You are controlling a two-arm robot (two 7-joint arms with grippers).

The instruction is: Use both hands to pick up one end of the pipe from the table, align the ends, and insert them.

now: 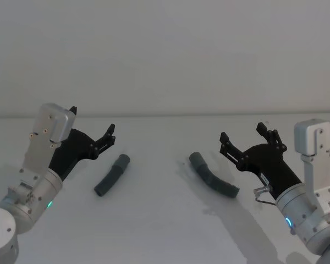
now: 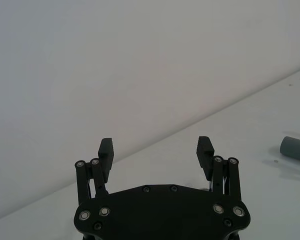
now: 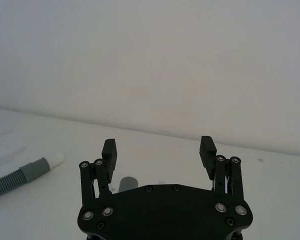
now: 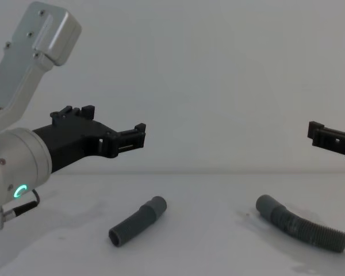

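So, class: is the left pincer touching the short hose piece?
Apart. In the chest view the left pincer hangs well above the short hose piece, with a plain gap between them.

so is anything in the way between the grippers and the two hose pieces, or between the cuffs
Nothing visible. The open left gripper hovers near the short straight hose piece, the open right gripper near the longer curved hose piece, with no object between either pair. The white table between the two pieces is bare.
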